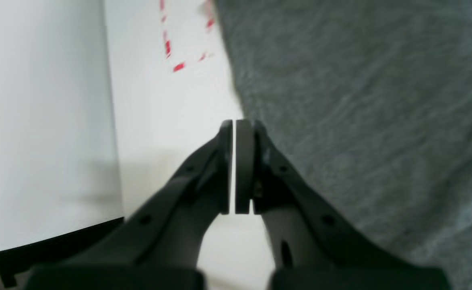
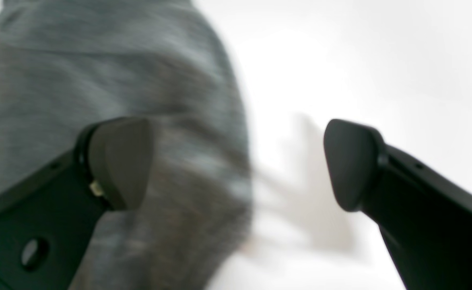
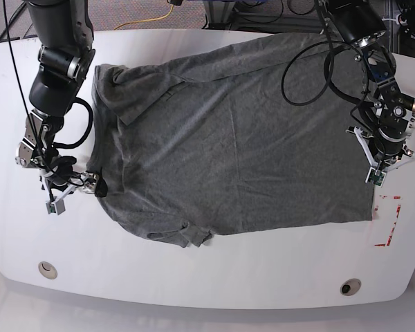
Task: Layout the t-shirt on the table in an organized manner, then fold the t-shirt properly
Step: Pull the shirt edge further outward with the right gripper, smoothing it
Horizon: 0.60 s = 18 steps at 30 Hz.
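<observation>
The heather-grey t-shirt (image 3: 235,145) lies spread over most of the white table (image 3: 263,277), with a rumpled fold at the base view's upper left and a bunched part at the lower left edge. My right gripper (image 3: 95,185) is open at the shirt's left edge. In the right wrist view the gripper (image 2: 236,161) has one finger over the t-shirt (image 2: 99,80) and the other over bare table (image 2: 360,60). My left gripper (image 3: 374,181) is at the shirt's right edge. In the left wrist view the gripper (image 1: 234,123) is shut and empty, just beside the t-shirt (image 1: 360,121).
A red tape rectangle (image 3: 391,221) lies on the table near the left gripper and also shows in the left wrist view (image 1: 179,66). Two round cable holes (image 3: 47,268) (image 3: 350,286) sit near the front edge. The table's edge (image 1: 111,121) runs close by the left gripper.
</observation>
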Available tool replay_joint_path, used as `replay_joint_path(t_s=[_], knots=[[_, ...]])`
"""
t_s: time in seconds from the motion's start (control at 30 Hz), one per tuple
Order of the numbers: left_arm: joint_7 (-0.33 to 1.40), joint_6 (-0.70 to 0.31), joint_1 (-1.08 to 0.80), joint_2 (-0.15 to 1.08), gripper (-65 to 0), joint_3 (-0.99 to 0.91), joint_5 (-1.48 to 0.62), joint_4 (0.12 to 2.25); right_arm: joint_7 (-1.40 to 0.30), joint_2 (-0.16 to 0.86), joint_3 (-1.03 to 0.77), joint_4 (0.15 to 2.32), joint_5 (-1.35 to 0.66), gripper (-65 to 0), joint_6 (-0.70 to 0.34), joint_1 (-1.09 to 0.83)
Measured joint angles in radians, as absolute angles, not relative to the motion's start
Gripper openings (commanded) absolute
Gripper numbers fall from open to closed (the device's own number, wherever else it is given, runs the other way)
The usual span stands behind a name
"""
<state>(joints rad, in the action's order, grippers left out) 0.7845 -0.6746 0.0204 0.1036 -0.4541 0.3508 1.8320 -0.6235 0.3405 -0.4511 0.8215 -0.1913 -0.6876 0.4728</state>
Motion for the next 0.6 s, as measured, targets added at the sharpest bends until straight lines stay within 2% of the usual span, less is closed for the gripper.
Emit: replay_joint_path(t_s=[0.13, 0.3, 0.6], knots=[[0.786, -0.674, 0.019, 0.105, -64.6, -0.456, 0.359, 1.817, -0.614, 0.342, -0.45, 0.822, -0.193, -5.7, -0.688, 0.473], [0.789, -0.675, 0.02, 0.105, -64.6, -0.456, 0.354, 1.816, -0.623, 0.338, -0.443, 0.882, -0.21, -4.8, -0.693, 0.44], [0.785, -0.678, 0.019, 0.097, -64.6, -0.455, 0.288, 1.819, -0.804, 0.329, -0.45, 1.338, -0.199, 0.0, -0.69, 0.236]])
